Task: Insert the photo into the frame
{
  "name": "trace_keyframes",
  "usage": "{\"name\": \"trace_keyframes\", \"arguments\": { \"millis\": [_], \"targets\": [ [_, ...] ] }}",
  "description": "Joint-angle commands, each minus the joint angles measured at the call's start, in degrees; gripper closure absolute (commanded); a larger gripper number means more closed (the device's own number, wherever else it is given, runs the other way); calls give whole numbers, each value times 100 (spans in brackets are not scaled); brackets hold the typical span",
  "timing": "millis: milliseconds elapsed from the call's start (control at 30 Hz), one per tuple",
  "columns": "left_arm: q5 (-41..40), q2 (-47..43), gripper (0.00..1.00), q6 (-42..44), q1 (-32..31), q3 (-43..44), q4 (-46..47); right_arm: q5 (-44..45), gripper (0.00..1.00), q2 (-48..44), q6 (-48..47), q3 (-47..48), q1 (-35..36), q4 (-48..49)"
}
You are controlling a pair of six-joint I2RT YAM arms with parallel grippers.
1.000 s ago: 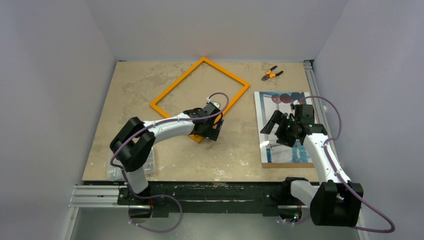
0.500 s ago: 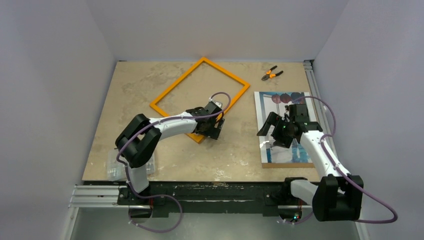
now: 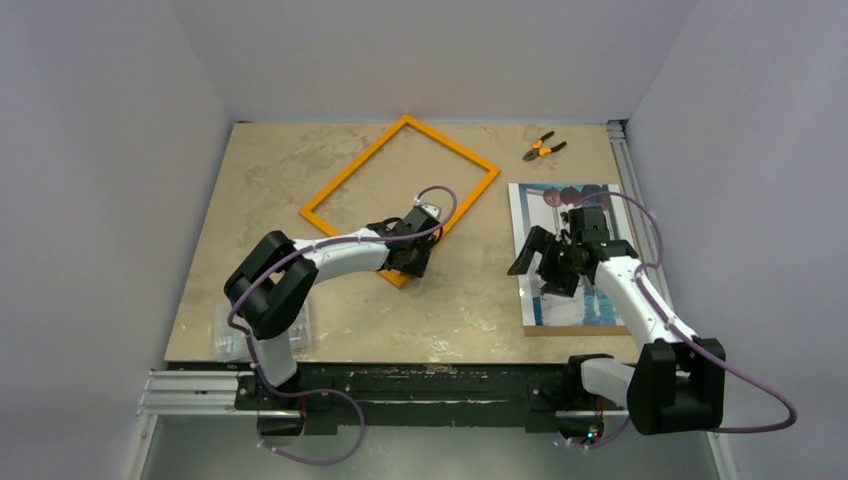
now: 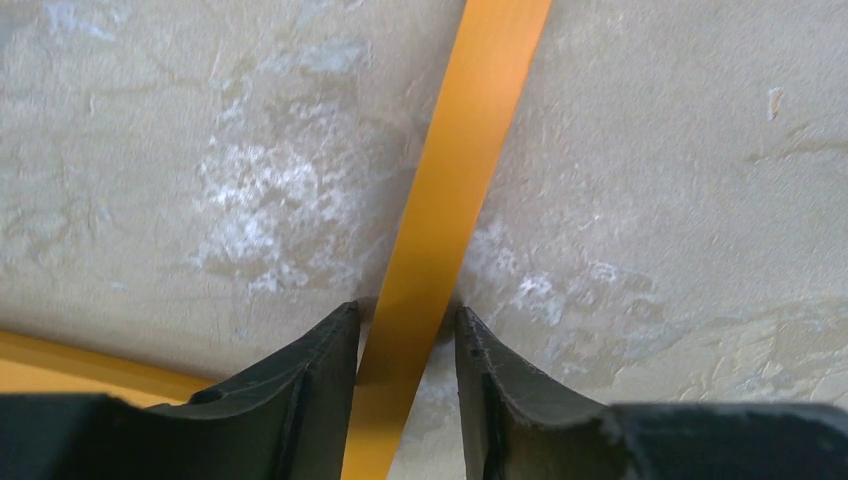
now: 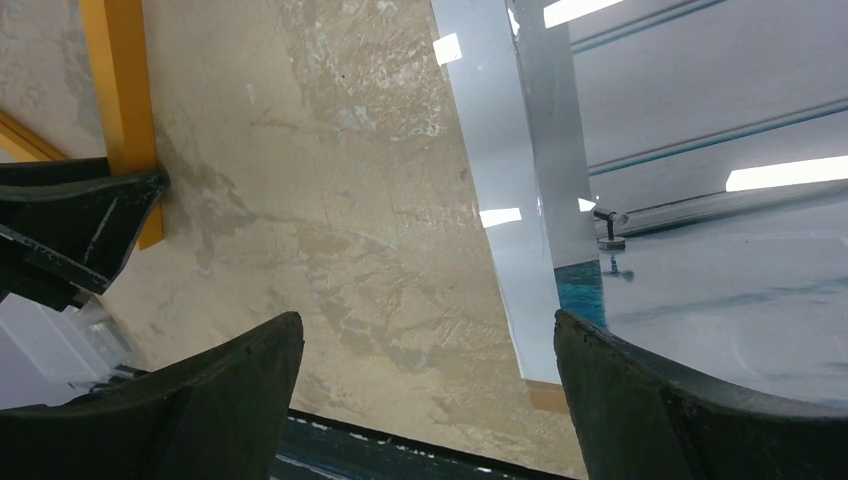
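Overhead view of a pale stone-patterned bench (image 3: 270, 180) with two robot arms reaching in from the bottom edge. An empty orange frame (image 3: 353, 165) lies flat and turned like a diamond at upper centre. The photo (image 3: 545, 200), a glossy print with dark balloons, lies flat at centre right, its upper left corner close to the frame's right corner, with a brown edge of board (image 3: 575, 329) showing below it. Small pliers (image 3: 543, 148) lie at upper right.

The step in hand looks like taking hold of the frame. The left tool (image 3: 412, 262) sits low at the frame's lower corner. In the left wrist view its two dark fingers (image 4: 320, 370) straddle one orange bar, narrowed to about the bar's width and hard beside it on both sides. Whether they actually pinch it cannot be told.

The right tool (image 3: 538, 268) hovers at the photo's left edge, spread wide and holding nothing, one finger above bare bench and one above the print.

Next, the left tool likely needs a firm pinch, and the frame and photo must be brought together squarely.
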Motion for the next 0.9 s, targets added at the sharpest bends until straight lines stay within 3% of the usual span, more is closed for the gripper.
{"name": "trace_keyframes", "arguments": {
  "millis": [0,300,433,867],
  "targets": [
    [295,-316,63,-499,-6,-602,-271,16,6,60,104,239,136,150],
    [582,-876,92,-941,-305,-1058,-161,-88,6,211,466,81,523,550],
    [596,-1079,100,-1003,-339,-1015,-304,-253,6,335,771,10,760,872],
    [905,-2262,100,-1205,-515,-1132,-451,-884,4,300,1947,-383,1105,2506]
  ]
}}
